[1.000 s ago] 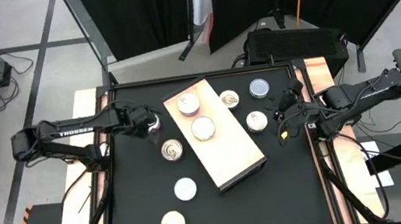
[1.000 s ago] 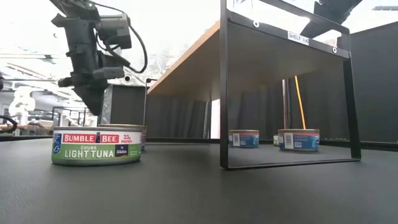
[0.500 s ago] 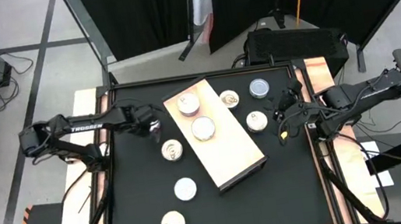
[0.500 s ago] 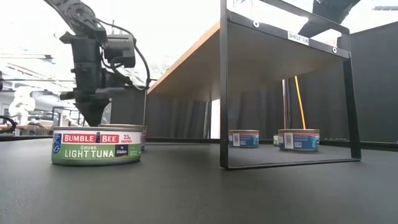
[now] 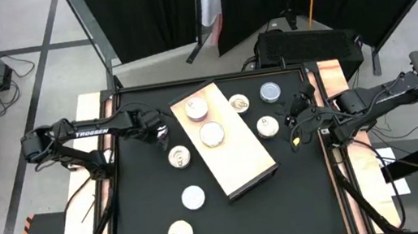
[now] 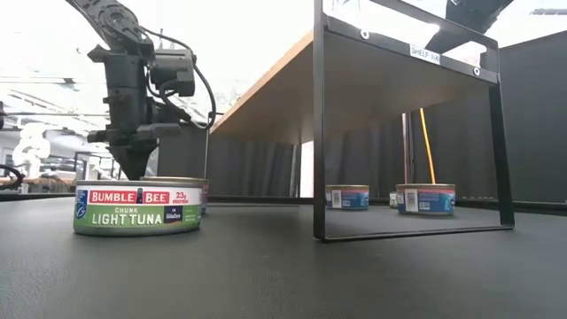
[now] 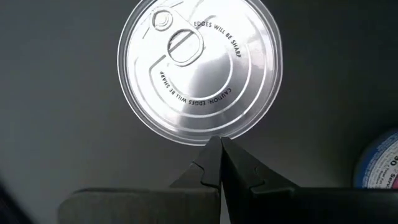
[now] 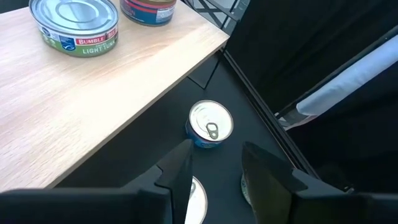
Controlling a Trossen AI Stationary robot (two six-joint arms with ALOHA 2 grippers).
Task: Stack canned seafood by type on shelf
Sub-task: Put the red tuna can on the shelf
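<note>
I've got the left gripper [image 5: 164,133] hovering pressed together just above a tuna can [image 7: 200,71] on the desk beside the shelf [image 5: 235,156], so I judge my next move is spreading it, then descending to pinch.

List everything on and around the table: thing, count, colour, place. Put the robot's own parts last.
Shelf: one, pale wood top on a black frame, angled across the table's middle.
Tins on the shelf: two, silvery tops, at its far end.
Tins on the table: six visible from above; three beside the shelf's right side, three on its left and near side; one has a green light-tuna label.
Table: one, black.
Curtains: black, behind the table.
Left end effector: shut, empty, over a silver-lidded tin left of the shelf.
Right end effector: open, empty, at the table's right side.
</note>
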